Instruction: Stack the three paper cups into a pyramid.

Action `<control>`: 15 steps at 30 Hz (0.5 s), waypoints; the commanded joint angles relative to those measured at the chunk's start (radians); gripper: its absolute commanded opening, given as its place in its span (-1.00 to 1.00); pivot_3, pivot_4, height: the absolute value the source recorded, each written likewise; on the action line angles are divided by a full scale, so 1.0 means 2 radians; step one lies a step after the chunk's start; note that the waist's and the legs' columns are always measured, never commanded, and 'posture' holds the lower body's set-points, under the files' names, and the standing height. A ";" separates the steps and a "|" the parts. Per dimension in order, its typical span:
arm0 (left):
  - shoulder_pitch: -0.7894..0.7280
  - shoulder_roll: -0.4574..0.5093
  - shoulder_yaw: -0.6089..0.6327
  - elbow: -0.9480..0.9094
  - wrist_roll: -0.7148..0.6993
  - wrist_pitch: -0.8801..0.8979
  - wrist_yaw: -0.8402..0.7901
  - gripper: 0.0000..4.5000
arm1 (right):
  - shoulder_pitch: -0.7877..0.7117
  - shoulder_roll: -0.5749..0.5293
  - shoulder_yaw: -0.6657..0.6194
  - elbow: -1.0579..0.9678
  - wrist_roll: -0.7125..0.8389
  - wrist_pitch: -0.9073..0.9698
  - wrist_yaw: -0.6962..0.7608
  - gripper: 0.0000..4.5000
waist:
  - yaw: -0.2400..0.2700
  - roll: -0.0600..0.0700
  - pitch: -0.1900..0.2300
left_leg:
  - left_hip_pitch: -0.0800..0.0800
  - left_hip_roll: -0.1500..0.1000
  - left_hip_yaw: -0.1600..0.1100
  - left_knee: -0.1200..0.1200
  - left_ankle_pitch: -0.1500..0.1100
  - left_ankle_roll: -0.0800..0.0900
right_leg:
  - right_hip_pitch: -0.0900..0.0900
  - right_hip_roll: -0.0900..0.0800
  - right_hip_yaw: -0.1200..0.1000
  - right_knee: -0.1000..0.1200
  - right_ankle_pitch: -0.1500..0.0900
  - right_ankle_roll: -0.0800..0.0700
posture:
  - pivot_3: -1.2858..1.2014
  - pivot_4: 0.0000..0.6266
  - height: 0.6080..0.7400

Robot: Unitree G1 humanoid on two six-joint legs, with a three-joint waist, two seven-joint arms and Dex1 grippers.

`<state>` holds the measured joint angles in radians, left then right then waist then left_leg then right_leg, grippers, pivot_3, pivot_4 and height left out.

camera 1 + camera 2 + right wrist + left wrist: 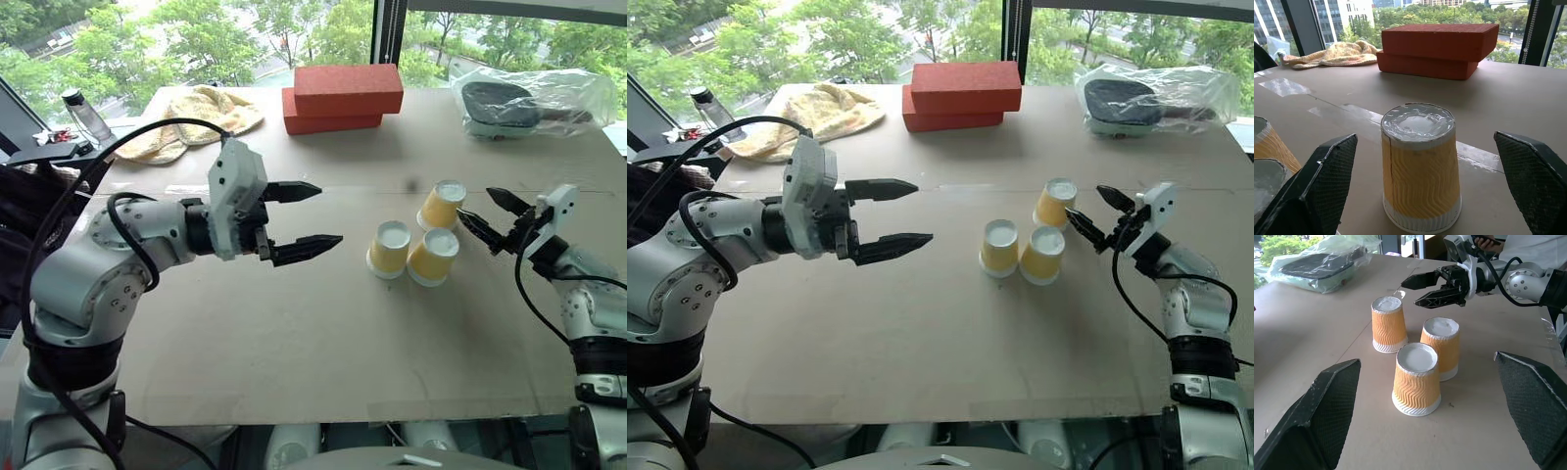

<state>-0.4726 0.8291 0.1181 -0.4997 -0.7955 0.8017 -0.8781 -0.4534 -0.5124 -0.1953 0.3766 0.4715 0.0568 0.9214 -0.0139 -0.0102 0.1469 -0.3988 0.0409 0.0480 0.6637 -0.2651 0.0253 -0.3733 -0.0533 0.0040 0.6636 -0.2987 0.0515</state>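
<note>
At the far left edge of the brown cardboard-covered table point(294, 343), a clear bottle with a dark cap point(86, 116) is partly cut off by dark clutter that is hard to make out. Beside it lies one crumpled pale-yellow cloth point(201, 116). The left gripper point(304, 220) hangs above the table with its two black fingers spread wide and holding nothing, pointing toward the cups. Further back, two red-orange rectangular blocks point(343, 98) lie stacked, the lower one mostly covered by the upper.

Three small tapered paper cups with yellow-orange wavy sides sit upside down on the table, none stacked. The nearest-left cup point(389, 249) and the middle cup point(433, 257) stand side by side, just about touching; the far cup point(442, 205) stands just behind them, a little apart. In the right wrist view the two nearer cups are cropped at the edge.

The right gripper point(498, 217) hovers just beside the far cup, fingers apart and empty, not touching it. At the far right, a dark flat object point(502, 106) lies inside one clear plastic bag point(568, 93); what it is cannot be told
</note>
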 commanded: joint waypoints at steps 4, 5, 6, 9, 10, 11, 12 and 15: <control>-0.004 -0.002 0.024 -0.010 -0.022 0.009 0.025 1.00 | -0.059 0.005 0.021 0.075 -0.031 -0.020 0.032 0.96 | 0.001 0.000 0.000 | 0.000 0.000 0.000 0.000 0.000 0.000 | 0.000 0.000 0.000 0.000 0.000 0.000 | 0.03 -0.52 0.85; -0.005 -0.003 0.025 -0.010 -0.024 0.011 0.029 1.00 | -0.066 0.007 0.021 0.083 -0.032 -0.020 0.035 0.96 | 0.001 0.000 0.000 | 0.000 0.000 0.000 0.000 0.000 0.000 | 0.000 0.000 0.000 0.000 0.000 0.000 | 0.03 -0.52 0.85; -0.006 -0.005 0.027 -0.010 -0.027 0.013 0.035 1.00 | -0.072 0.011 0.022 0.092 -0.033 -0.021 0.038 0.96 | 0.001 0.000 0.000 | 0.000 0.000 0.000 0.000 0.000 0.000 | 0.000 0.000 0.000 0.000 0.000 0.000 | 0.03 -0.52 0.85; -0.009 -0.009 0.033 -0.009 -0.031 0.015 0.049 1.00 | -0.088 0.019 0.024 0.117 -0.040 -0.031 0.044 0.96 | 0.000 0.000 0.000 | 0.000 0.000 0.000 0.000 0.000 0.000 | 0.000 0.000 0.000 0.000 0.000 0.000 | 0.03 -0.52 0.85; -0.009 -0.009 0.033 -0.009 -0.032 0.014 0.050 1.00 | -0.092 0.022 0.025 0.124 -0.043 -0.034 0.045 0.96 | 0.000 0.000 0.000 | 0.000 0.000 0.000 0.000 0.000 0.000 | 0.000 0.000 0.000 0.000 0.000 0.000 | 0.03 -0.52 0.85; -0.009 -0.008 0.033 -0.010 -0.032 0.014 0.050 1.00 | -0.096 0.024 0.025 0.130 -0.044 -0.038 0.046 0.96 | 0.000 0.000 0.000 | 0.000 0.000 0.000 0.000 0.000 0.000 | 0.000 0.000 0.000 0.000 0.000 0.000 | 0.03 -0.52 0.85; -0.008 -0.007 0.033 -0.011 -0.033 0.013 0.050 1.00 | -0.100 0.026 0.025 0.136 -0.045 -0.040 0.046 0.96 | 0.000 0.000 0.000 | 0.000 0.000 0.000 0.000 0.000 0.000 | 0.000 0.000 0.000 0.000 0.000 0.000 | 0.03 -0.52 0.85; -0.004 -0.004 0.032 -0.013 -0.035 0.012 0.049 1.00 | -0.109 0.034 0.021 0.151 -0.047 -0.048 0.046 0.96 | 0.000 0.000 0.000 | 0.000 0.000 0.000 0.000 0.000 0.000 | 0.000 0.000 0.000 0.000 0.000 0.000 | 0.03 -0.52 0.85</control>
<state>-0.4733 0.8138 0.1531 -0.4996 -0.8500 0.8324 -0.7803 -0.6497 -0.4454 -0.1362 0.6854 0.3702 -0.0120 1.0059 -0.0139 -0.0103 0.1470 -0.3995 0.0412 0.0483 0.6635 -0.2649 0.0247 -0.3740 -0.0538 0.0041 0.6638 -0.2986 0.0516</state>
